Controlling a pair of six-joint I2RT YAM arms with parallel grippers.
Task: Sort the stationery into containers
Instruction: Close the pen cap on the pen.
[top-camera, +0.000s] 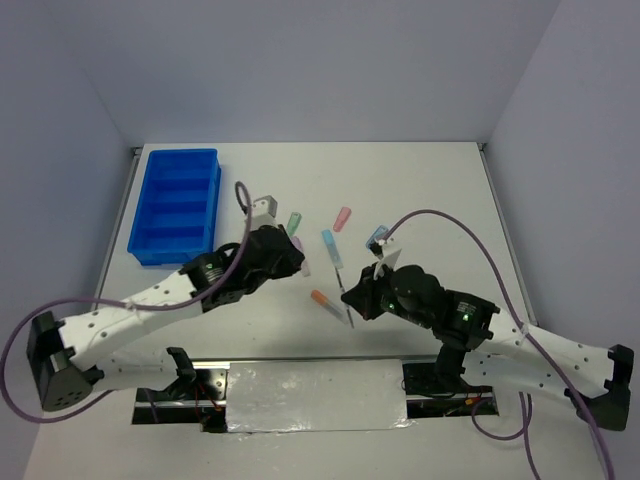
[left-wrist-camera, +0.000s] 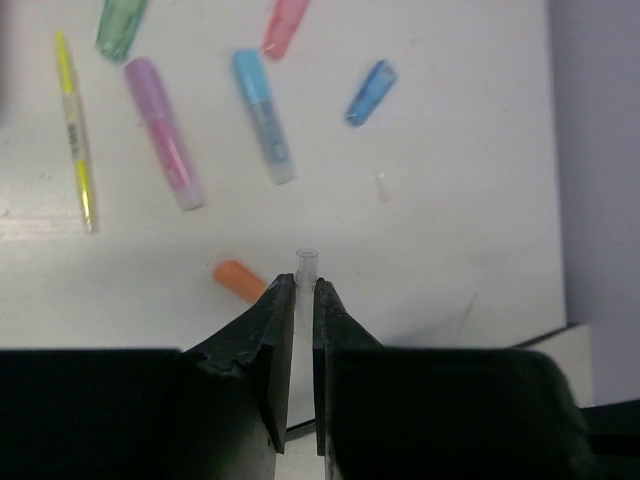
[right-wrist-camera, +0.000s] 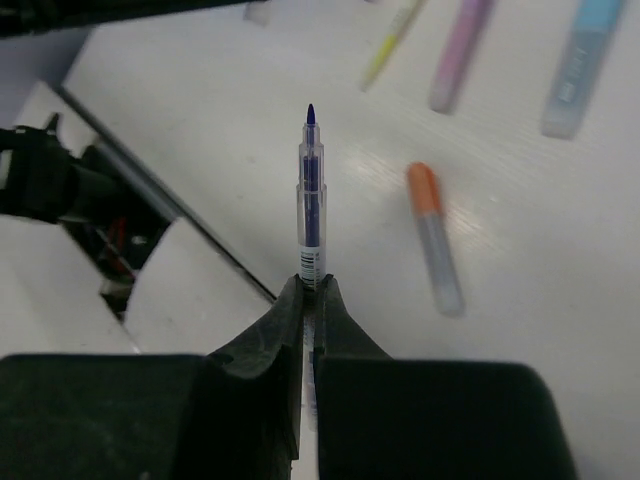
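Observation:
My left gripper is shut on a small clear pen cap that sticks out past the tips, above the white table. My right gripper is shut on a clear pen with blue ink, tip bare and pointing away. In the top view the left gripper and the right gripper are close together at mid table. The orange marker lies just beside them. The blue divided tray stands at the far left and looks empty.
On the table lie a yellow pen, green marker, purple-pink marker, light blue marker, pink marker, a short blue piece and a tiny clear piece. The table's near edge with black hardware is close.

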